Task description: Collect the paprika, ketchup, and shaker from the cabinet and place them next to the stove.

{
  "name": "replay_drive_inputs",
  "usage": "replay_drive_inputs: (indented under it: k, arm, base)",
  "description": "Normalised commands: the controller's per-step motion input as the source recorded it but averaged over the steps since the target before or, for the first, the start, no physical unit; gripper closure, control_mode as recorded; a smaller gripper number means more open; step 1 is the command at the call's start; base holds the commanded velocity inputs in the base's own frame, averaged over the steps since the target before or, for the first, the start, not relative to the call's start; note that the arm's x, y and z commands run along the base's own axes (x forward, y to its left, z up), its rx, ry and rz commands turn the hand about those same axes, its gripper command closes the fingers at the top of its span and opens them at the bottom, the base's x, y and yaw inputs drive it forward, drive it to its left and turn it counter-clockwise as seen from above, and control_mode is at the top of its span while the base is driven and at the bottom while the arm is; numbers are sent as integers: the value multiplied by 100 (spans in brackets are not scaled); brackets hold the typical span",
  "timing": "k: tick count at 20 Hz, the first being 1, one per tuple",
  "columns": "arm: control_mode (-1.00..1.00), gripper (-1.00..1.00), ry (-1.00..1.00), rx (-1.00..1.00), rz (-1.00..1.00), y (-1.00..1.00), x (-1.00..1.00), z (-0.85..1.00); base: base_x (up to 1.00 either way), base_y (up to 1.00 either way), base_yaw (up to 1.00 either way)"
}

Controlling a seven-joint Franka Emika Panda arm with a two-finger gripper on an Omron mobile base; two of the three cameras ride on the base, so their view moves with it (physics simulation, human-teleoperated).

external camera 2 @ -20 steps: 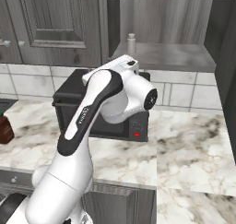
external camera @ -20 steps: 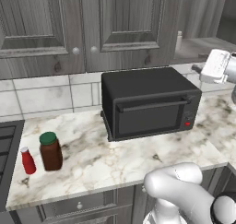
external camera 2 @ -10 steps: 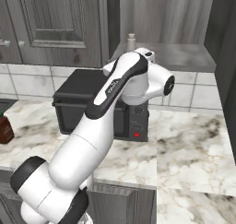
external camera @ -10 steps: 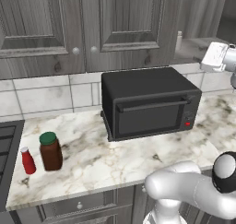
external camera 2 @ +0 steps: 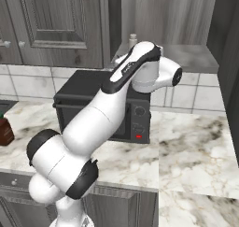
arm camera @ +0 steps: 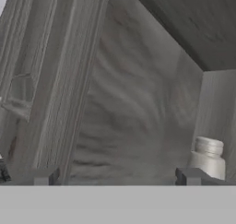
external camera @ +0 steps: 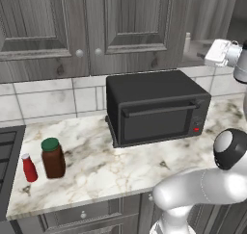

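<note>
counter (external camera: 120,165), paprika (external camera: 52,158), ketchup (external camera: 29,168), toaster oven (external camera: 157,105)

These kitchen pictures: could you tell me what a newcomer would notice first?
The black toaster oven sits mid-counter against the tiled wall. Left of it, near the stove, stand the paprika and the ketchup. The white arm reaches up toward the cabinet, where the shaker stands ahead of the gripper.

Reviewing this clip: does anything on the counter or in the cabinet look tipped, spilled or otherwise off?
Nothing stands out. The paprika and ketchup stand upright, side by side on the counter near the stove. The shaker stands upright in the cabinet. No spill shows.
</note>
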Motion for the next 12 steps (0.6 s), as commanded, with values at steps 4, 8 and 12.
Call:
replay_drive_inputs:
  k: [4,8,12]
  arm:
    - [-100,-100,0,0,1,-16,44,-6]
    - [-100,-100,0,0,2,-9,42,-5]
    - [-100,-100,0,0,3,-5,43,-2]
  base:
    - [0,0,0]
    - [0,0,0]
    - [0,0,0]
